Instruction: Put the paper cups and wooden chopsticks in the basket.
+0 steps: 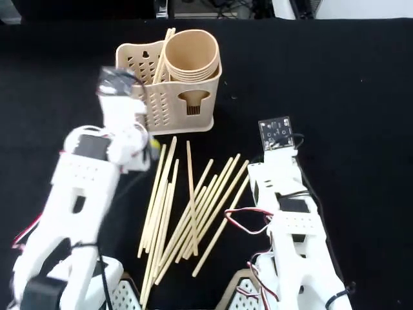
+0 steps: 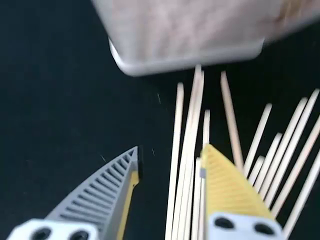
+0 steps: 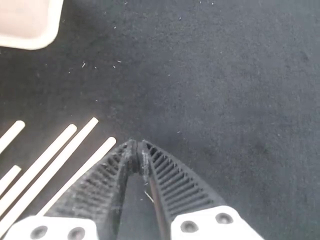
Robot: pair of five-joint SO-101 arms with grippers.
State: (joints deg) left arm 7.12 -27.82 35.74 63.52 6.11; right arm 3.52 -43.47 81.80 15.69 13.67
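High view, worktop (image 1: pixel 348 97) under black cloth: a beige slotted basket (image 1: pixel 164 97) is standing upright toward the far side, near the middle. Contents of the basket: a nested stack of paper cups (image 1: pixel 191 55), mouths up, is occupying the compartment on the right arm's side; a couple of wooden chopsticks (image 1: pixel 162 55) are standing in the compartment on the left arm's side and leaning against the cup stack. Remaining stock: a loose spread of chopsticks (image 1: pixel 187 206) is lying flat on the cloth between the two arms, on the near side of the basket, fanned out and partly overlapping, with the far ends of some lying just beside the basket's base. Left end effector (image 2: pixel 172 149): released, its jaws are standing apart and gripping nothing, hanging over the end of that spread nearest the left arm, with several sticks showing between its grey finger and its yellow one; the basket wall (image 2: pixel 185 45) is sitting close ahead of it. Right end effector (image 3: pixel 137 150): clenched, its fingertips are meeting with nothing between them, hanging low over bare cloth just beside the outermost chopstick ends (image 3: pixel 60 145), a corner of the basket (image 3: pixel 27 22) lying well apart from it.
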